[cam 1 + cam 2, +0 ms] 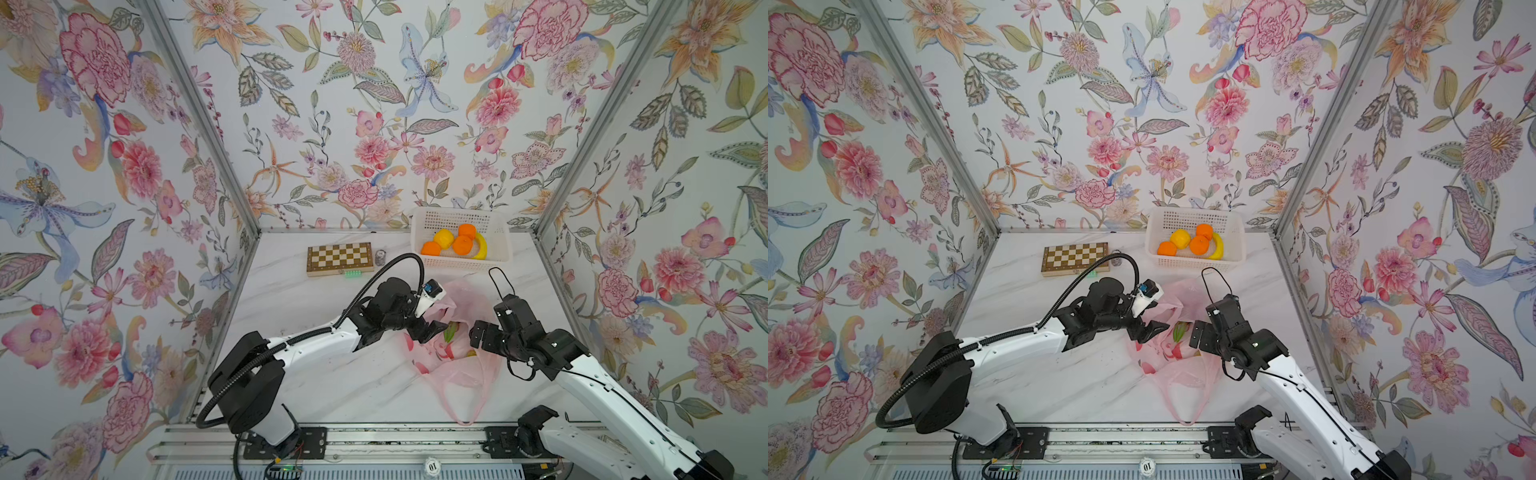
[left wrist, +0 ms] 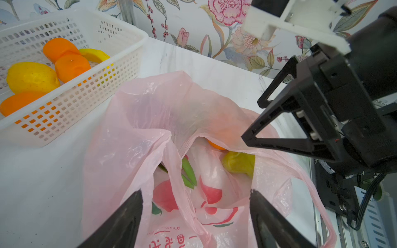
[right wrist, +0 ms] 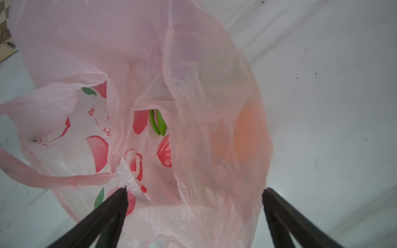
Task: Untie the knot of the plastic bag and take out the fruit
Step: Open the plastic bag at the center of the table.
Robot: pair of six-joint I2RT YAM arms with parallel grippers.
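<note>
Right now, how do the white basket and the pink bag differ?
1. The white basket is rigid and perforated; the pink bag is thin translucent film, slumped.
2. The basket stands at the back by the wall; the bag lies nearer the front.
3. The basket's oranges sit in plain sight; the bag's orange and yellow-green fruit show only partly through its mouth.
Shared: both are open-topped, rest on the table and hold fruit.
</note>
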